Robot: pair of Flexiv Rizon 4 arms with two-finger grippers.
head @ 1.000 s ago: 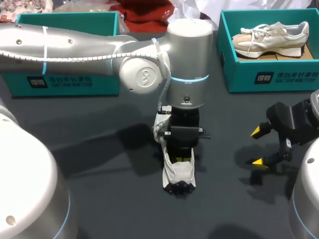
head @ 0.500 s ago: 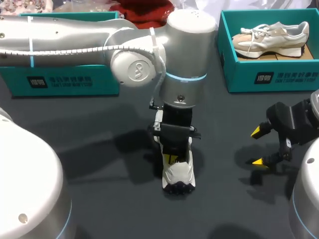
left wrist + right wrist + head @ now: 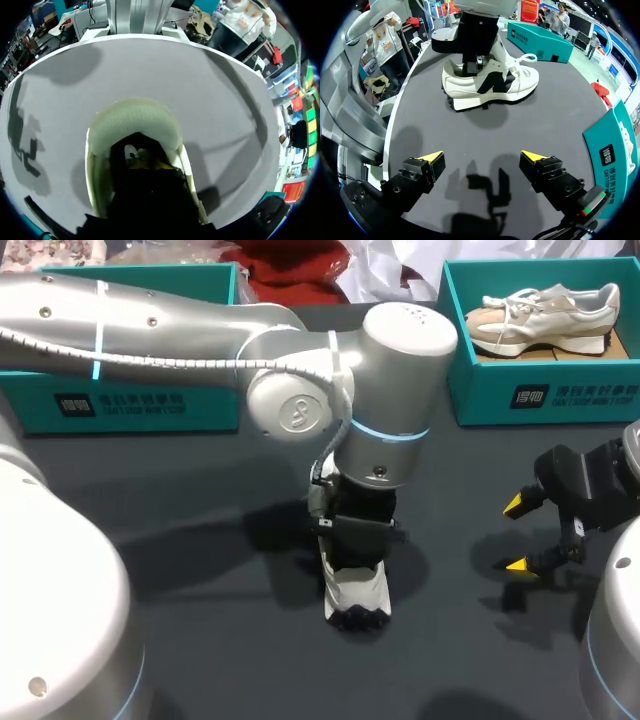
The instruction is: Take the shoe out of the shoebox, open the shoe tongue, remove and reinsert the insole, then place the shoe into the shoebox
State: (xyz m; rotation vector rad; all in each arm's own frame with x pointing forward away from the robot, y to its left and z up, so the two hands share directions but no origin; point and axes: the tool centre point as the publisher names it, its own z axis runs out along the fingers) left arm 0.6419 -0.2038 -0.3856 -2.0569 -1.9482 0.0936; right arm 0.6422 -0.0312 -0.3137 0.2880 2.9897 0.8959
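One shoe [image 3: 357, 595] upright on tabletop [image 3: 200, 540]; left pincer [image 3: 145, 162] inside it, likely after hidden insole, grip untellable; right pincer [image 3: 520, 535] beside shoe, spread apart, waiting.

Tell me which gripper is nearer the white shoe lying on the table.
Left. The left gripper is down inside the opening of the shoe; the right gripper, open, hangs off to the shoe's side, well apart from it.

You are seeing a white low-top sneaker [image 3: 357, 595] with black panels against the dark grey table [image 3: 200, 570]. The left teal cardboard shoebox [image 3: 210, 400] and right teal cardboard shoebox [image 3: 480, 390] are carrying black print. The right one is framing a cream-and-beige lace-up shoe [image 3: 540, 315]. Your silver left arm [image 3: 180, 330] is wearing a pale blue ring, and the black right gripper [image 3: 517, 535] is showing yellow tips.
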